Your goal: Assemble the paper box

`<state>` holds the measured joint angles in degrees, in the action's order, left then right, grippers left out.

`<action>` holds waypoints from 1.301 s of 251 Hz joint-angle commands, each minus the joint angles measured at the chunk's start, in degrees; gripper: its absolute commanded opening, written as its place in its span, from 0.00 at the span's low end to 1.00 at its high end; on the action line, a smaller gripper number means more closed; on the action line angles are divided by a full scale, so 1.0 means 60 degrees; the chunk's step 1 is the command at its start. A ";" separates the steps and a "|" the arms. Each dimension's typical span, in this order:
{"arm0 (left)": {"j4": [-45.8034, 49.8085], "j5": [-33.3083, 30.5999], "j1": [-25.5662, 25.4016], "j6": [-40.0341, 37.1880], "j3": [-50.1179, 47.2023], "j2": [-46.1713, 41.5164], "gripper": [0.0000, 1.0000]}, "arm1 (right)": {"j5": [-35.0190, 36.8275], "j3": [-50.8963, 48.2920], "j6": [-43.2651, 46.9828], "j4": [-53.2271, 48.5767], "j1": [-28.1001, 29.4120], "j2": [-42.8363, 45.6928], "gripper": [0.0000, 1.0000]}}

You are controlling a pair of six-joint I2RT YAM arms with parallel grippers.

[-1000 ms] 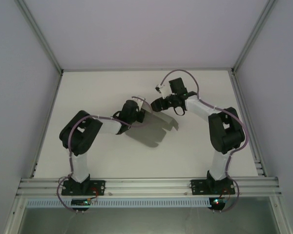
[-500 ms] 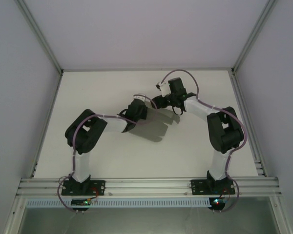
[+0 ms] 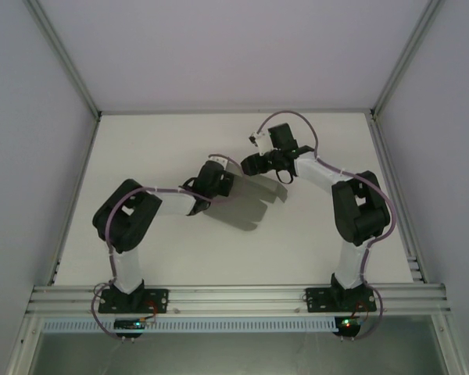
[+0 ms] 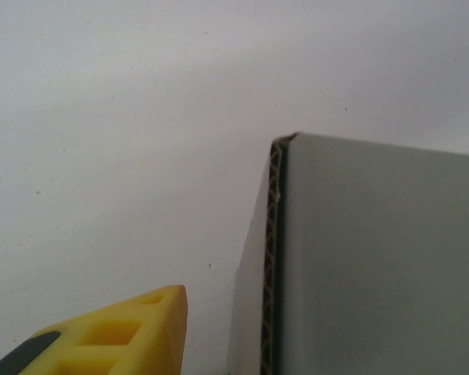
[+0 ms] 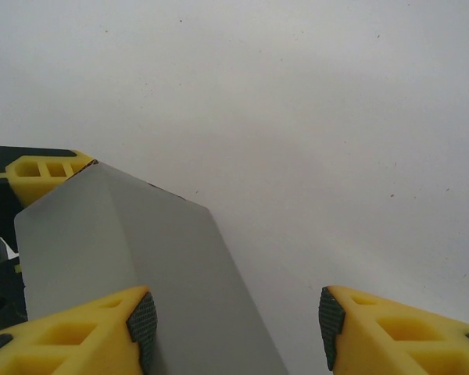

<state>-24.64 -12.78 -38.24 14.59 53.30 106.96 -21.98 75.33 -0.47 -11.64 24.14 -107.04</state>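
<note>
Paper box [image 5: 133, 258], grey cardboard, lower left, seems to touch one pad of my right gripper [image 5: 234, 328], jaws apart; for my left gripper [image 3: 221, 178] I cannot tell.

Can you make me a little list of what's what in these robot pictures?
Thing: paper box, grey cardboard with a fold
Left gripper: open, its finger apart from the box's edge
Right gripper: open, fingers by the box, not clamping it
Where: box between both grippers, white table behind it
</note>
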 commanded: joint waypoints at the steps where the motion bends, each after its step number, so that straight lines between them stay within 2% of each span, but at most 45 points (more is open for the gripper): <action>1: -0.0360 0.0331 0.0356 -0.0049 0.0114 -0.0089 0.39 | 0.0338 -0.0316 0.0349 -0.1984 0.0049 -0.0616 0.59; 36: -0.0748 0.0984 0.0638 -0.0306 0.0166 0.0055 0.36 | 0.0244 -0.0279 0.0500 -0.2117 0.0050 -0.0616 0.61; 87: -0.1091 0.1627 0.0632 -0.0862 0.0429 0.0490 0.24 | 0.0178 -0.0187 0.0524 -0.2117 0.0049 -0.0645 0.61; 112: -0.1171 0.1573 0.0635 -0.0863 0.0538 0.0716 0.10 | 0.0085 -0.0221 0.0524 -0.2139 0.0048 -0.0588 0.64; 123: -0.1222 0.1509 0.0637 -0.0823 0.0573 0.0752 0.00 | 0.0031 -0.0232 0.0490 -0.2183 0.0033 -0.0519 0.67; 168: -0.0357 0.0709 0.0624 -0.0451 0.0683 0.0227 0.00 | 0.0368 -0.0324 0.0080 -0.1852 -0.0263 0.0706 0.78; 193: 0.1160 -0.0121 0.0620 0.0252 0.0917 -0.0388 0.00 | 0.0899 -0.0464 -0.0122 -0.1650 -0.0473 0.1937 0.99; 221: 0.2626 -0.0749 0.0625 0.1560 0.0985 -0.0944 0.00 | 0.2160 -0.0623 -0.0577 -0.1758 -0.0530 0.3146 0.99; 246: 0.3320 -0.0734 0.0614 0.2198 0.0852 -0.1217 0.00 | 0.3263 -0.0680 -0.0608 -0.2090 -0.0511 0.3708 0.99; 280: 0.3744 -0.0736 0.0576 0.2538 0.0714 -0.1440 0.00 | 0.3160 -0.0806 -0.0647 -0.2180 -0.0302 0.3686 0.99; 326: 0.3715 -0.0368 0.0534 0.2607 0.0713 -0.1507 0.00 | 0.3276 -0.0743 -0.0669 -0.2009 -0.0201 0.2816 0.99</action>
<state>-4.38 -15.86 -34.52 28.01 57.28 99.83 -4.23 71.55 -3.51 -21.69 22.55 -86.26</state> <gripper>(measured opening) 0.082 0.994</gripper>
